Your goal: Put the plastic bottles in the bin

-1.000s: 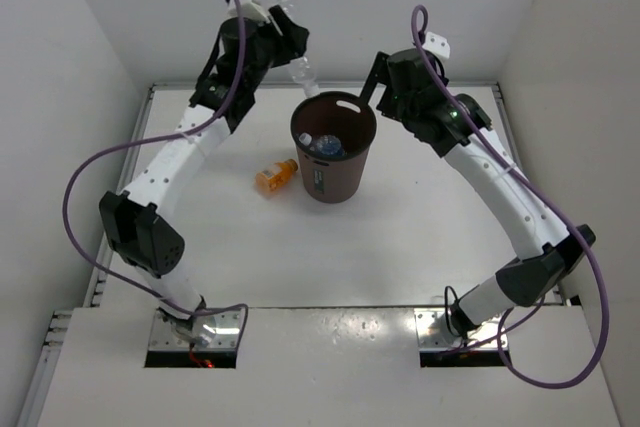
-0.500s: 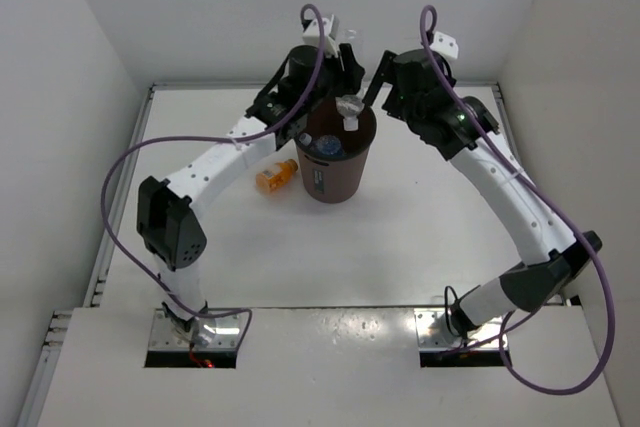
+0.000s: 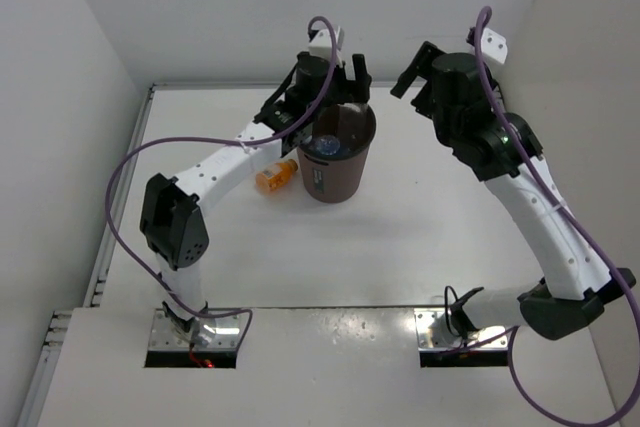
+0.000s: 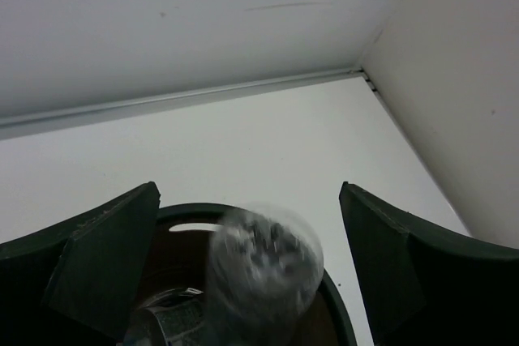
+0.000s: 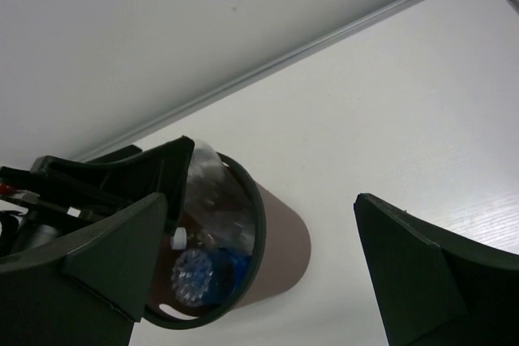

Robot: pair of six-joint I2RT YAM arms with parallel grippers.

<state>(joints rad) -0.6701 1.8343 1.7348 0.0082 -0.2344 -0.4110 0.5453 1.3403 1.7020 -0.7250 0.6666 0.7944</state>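
The dark brown bin (image 3: 345,179) stands mid-table. My left gripper (image 3: 343,89) hovers right over its rim, jaws wide open. A clear plastic bottle (image 4: 261,269), blurred, drops free between the left fingers into the bin (image 4: 185,212). From the right wrist view the same clear bottle (image 5: 217,192) shows inside the bin (image 5: 285,241), beside a blue-labelled bottle (image 5: 197,275). Bottles (image 3: 325,145) lie in the bin's bottom. The orange bottle (image 3: 276,177) lies on the table left of the bin. My right gripper (image 3: 415,72) is raised to the right of the bin, open and empty.
White walls close the table at the back and both sides. A rail (image 3: 130,167) runs along the left edge. The left arm (image 3: 215,172) reaches across above the orange bottle. A purple cable (image 3: 120,207) loops off it.
The left arm swung from the back left to over the bin and opened, letting the clear bottle fall. The right gripper lifted up and to the right, away from the bin.
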